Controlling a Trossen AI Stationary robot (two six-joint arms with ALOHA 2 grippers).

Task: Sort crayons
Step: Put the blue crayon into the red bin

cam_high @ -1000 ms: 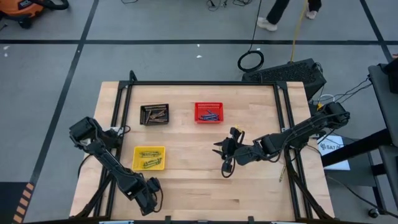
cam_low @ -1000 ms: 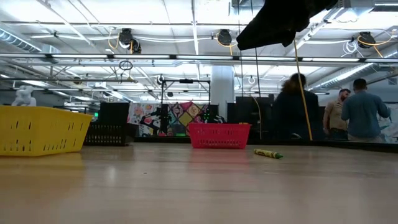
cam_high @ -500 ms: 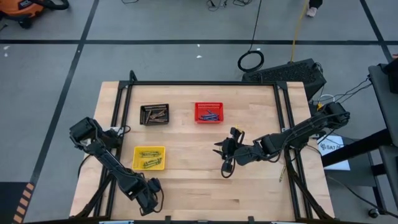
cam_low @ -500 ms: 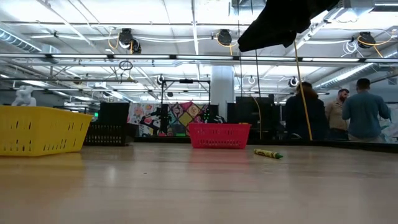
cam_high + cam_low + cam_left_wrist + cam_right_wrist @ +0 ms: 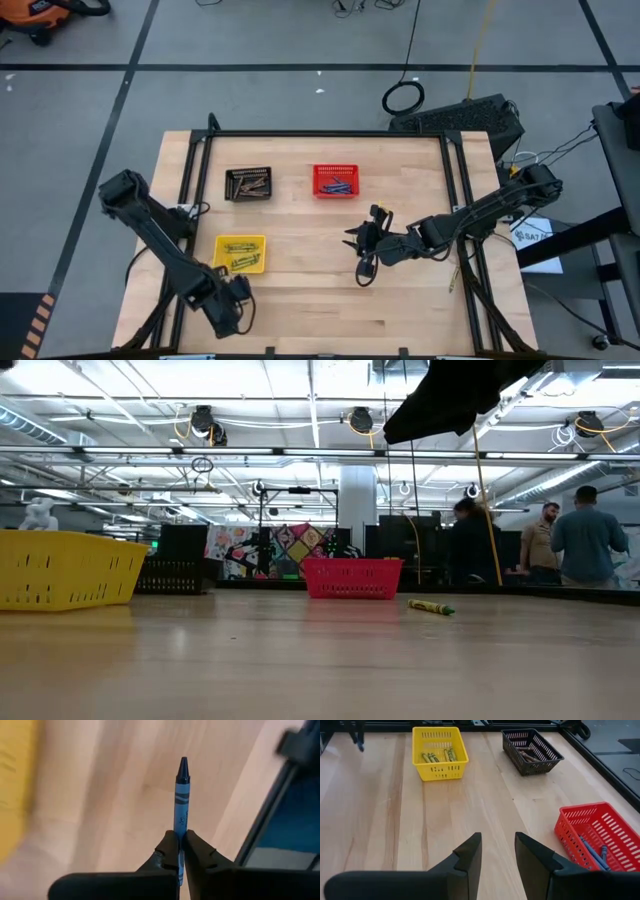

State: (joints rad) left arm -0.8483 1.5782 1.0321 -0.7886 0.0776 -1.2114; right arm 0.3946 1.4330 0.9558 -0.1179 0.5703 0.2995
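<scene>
At the desk's [image 5: 300, 300] seven o'clock corner, the left claw [image 5: 181, 851] is pinching a blue crayon [image 5: 181, 810], tip pointing away from the wrist. Toward four o'clock, the right claw [image 5: 496, 851] is hovering with fingers spread over bare wood, holding nothing.

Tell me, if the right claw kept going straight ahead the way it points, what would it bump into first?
Probably bare table first. The right gripper, open, aims between the yellow basket and black basket; depth is uncertain.
</scene>
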